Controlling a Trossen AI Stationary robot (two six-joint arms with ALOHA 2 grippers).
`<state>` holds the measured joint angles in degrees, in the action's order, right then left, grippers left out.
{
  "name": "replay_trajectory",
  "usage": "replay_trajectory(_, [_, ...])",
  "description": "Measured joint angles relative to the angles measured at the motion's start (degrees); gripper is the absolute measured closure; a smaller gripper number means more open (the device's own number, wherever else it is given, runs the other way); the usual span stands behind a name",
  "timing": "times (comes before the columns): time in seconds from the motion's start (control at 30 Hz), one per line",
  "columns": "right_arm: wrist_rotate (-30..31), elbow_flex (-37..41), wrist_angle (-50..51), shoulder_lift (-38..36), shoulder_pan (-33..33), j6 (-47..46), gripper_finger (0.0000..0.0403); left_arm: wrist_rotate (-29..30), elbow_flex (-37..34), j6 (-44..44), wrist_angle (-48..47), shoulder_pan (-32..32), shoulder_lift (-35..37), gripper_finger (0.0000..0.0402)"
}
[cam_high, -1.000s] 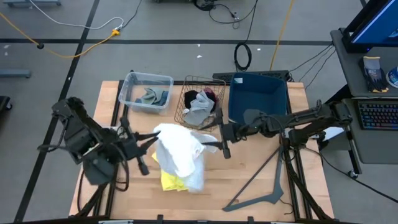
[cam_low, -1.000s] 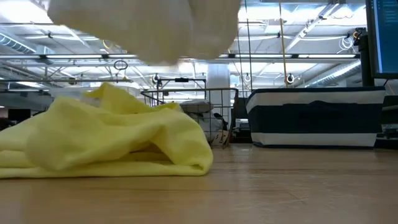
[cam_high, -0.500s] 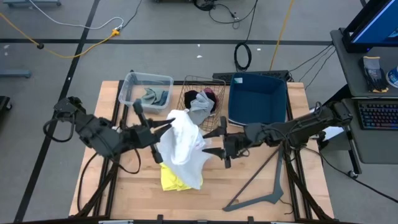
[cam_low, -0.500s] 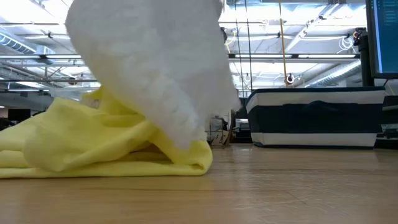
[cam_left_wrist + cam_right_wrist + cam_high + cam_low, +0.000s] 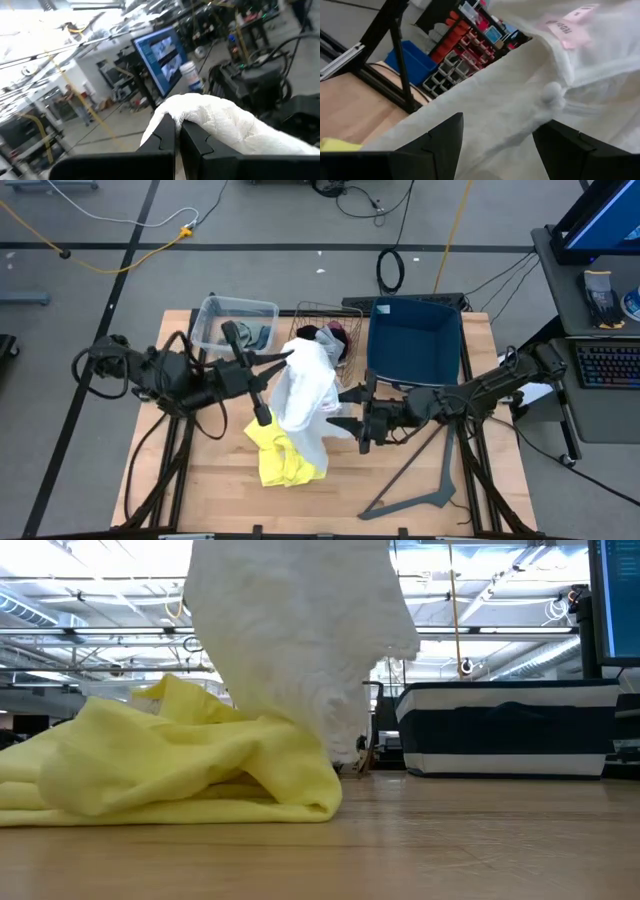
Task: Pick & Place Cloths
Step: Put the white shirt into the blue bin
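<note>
- Your left gripper (image 5: pixel 176 131) is pinching the top edge of the white cloth (image 5: pixel 303 395), which is hanging down below it.
- Your right gripper (image 5: pixel 345 409) is waiting with its fingers spread, holding nothing, with the white cloth just in front of them.
- The cloth is looking soft, light and floppy, so you are probably best grabbing a loose hanging edge.
- The yellow cloth (image 5: pixel 170 765) is lying on the table under the white one.
- The low view is showing the white cloth's bottom touching the yellow one; the high view is hiding that.
</note>
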<state>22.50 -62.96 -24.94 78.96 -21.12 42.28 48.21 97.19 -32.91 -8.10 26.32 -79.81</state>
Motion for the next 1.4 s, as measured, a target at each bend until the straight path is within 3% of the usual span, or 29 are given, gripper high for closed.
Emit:
replay_trajectory(0.23, [-0.5, 0.0, -2.8, 0.0, 2.2, -0.9, 0.0179, -8.1, 0.0, 1.6, 3.2, -2.7, -0.2, 0.0401])
replay_trajectory(0.43, [-7.6, 0.0, -6.2, 0.0, 5.3, -3.9, 0.0179, -12.8, 0.0, 1.7, 8.5, -5.0, -2.7, 0.0401])
replay_trajectory(0.83, [-7.8, 0.0, -6.3, 0.3, 7.7, -8.6, 0.0188, -23.1, 0.0, 5.2, 12.1, -9.7, -5.5, 0.0401])
replay_trajectory(0.97, [-7.8, 0.0, -6.5, 0.3, 7.7, -8.6, 0.0233, -27.0, 0.0, 8.1, 12.1, -10.7, -5.4, 0.0401])
replay_trajectory(1.2, [-7.9, 0.0, -6.5, 0.3, 7.7, -7.6, 0.0383, -28.0, 0.0, 10.2, 10.2, -10.7, -5.4, 0.0401])
replay_trajectory(1.4, [-6.9, 0.0, -6.7, 0.4, 7.7, -6.8, 0.0396, -28.0, 0.0, 11.0, 5.2, -10.7, -5.4, 0.0395])
